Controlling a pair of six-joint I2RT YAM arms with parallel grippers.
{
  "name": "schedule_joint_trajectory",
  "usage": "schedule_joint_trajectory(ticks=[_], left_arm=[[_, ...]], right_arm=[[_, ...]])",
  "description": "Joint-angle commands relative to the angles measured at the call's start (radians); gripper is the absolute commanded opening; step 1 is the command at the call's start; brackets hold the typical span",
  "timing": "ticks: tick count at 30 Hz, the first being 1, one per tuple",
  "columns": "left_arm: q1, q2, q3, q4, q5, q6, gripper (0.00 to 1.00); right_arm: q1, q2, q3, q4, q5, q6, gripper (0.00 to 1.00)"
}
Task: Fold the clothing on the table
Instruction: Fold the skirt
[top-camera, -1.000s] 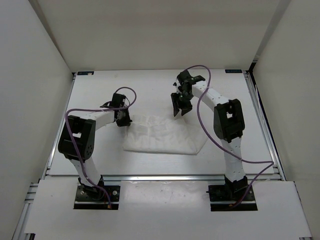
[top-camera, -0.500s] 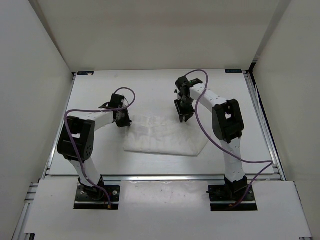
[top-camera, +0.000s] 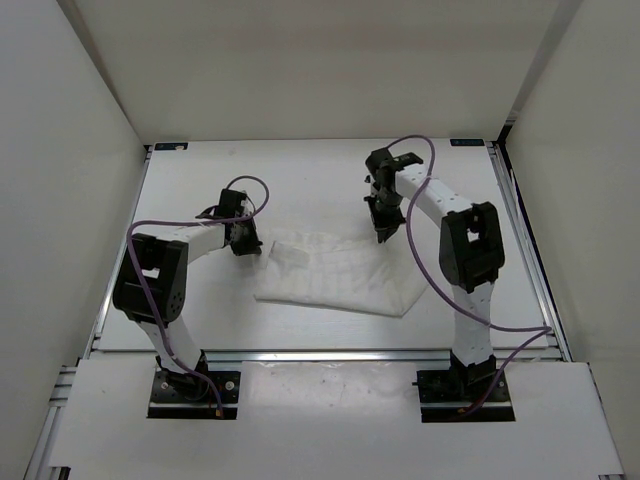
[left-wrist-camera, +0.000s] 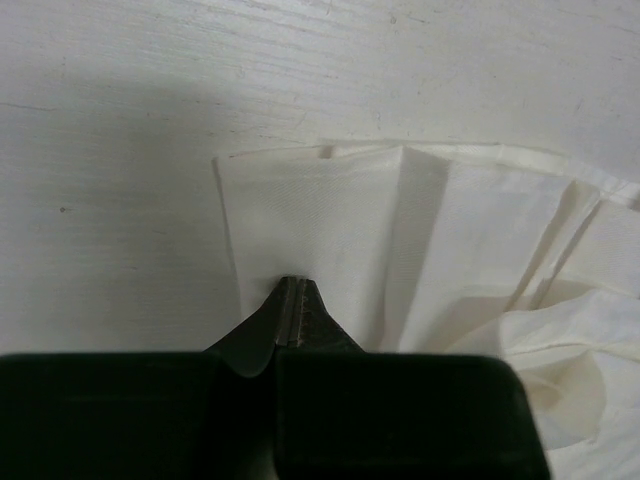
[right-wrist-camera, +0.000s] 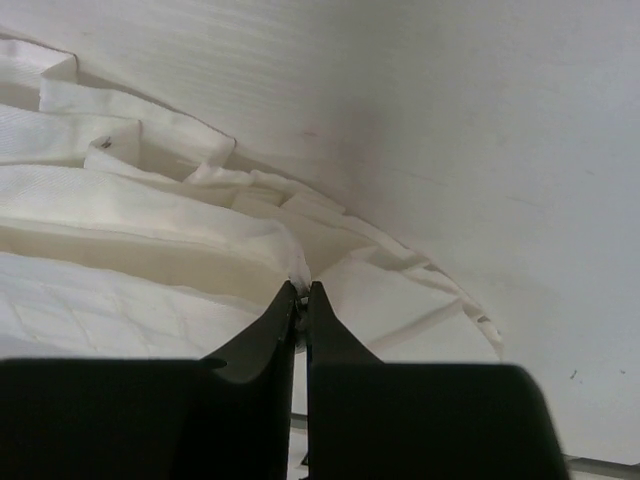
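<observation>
left pincer (left-wrist-camera: 291, 287): clenched, its tips pressed together on the clothing (top-camera: 335, 275) at the cloth's far left corner.
right pincer (right-wrist-camera: 303, 290): clenched, its tips nipping a raised fold at the cloth's far right edge.
clothing: white thin fabric with pleat-like creases, lying on the desk (top-camera: 200, 200) between the two pincers. Ahead and to the right of the left pincer it lies fairly flat, with long creases fanning out. To the left of the right pincer it is bunched in layered folds. Its near edge lies toward the arm bases, behind both pincers.
desk: bare white surface beyond each pincer's tips and to the outer side of each.
cables (top-camera: 415, 200): purple, looping from each arm behind its pincer.
</observation>
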Motion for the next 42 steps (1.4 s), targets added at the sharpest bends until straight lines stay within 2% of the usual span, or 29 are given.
schedule_joint_trajectory(ticks=[1, 9, 23, 24, 26, 28, 32, 37, 40, 42], left_arm=[[0.000, -0.020, -0.043, -0.066, -0.013, 0.013, 0.00], [-0.007, -0.024, -0.059, -0.059, -0.009, 0.008, 0.00], [-0.013, -0.035, -0.072, -0.060, -0.004, 0.001, 0.00], [-0.016, -0.041, -0.075, -0.056, -0.007, -0.004, 0.00], [-0.020, -0.046, -0.073, -0.054, -0.001, -0.008, 0.00], [-0.030, -0.046, -0.072, -0.054, -0.001, -0.008, 0.00], [-0.035, -0.055, -0.078, -0.054, -0.001, -0.004, 0.00], [-0.035, -0.089, -0.089, -0.046, 0.008, -0.021, 0.00], [-0.023, -0.110, -0.067, -0.057, 0.022, -0.019, 0.00], [-0.012, -0.136, -0.034, -0.069, 0.045, -0.027, 0.00]], right_arm=[[-0.054, -0.091, -0.040, -0.022, -0.003, 0.007, 0.00], [-0.104, -0.186, -0.221, 0.030, -0.104, 0.026, 0.00], [-0.178, -0.363, -0.474, 0.084, -0.123, 0.074, 0.01], [-0.180, -0.367, -0.486, 0.095, -0.126, 0.074, 0.10], [-0.192, -0.368, -0.515, 0.116, -0.117, 0.079, 0.20], [-0.201, -0.366, -0.500, 0.118, -0.079, 0.089, 0.28], [-0.215, -0.384, -0.375, 0.070, 0.015, 0.089, 0.31], [-0.103, -0.424, -0.247, 0.047, 0.072, 0.118, 0.33], [-0.030, -0.414, -0.213, 0.039, 0.000, 0.115, 0.31], [0.006, -0.404, -0.224, 0.015, -0.116, 0.122, 0.30]])
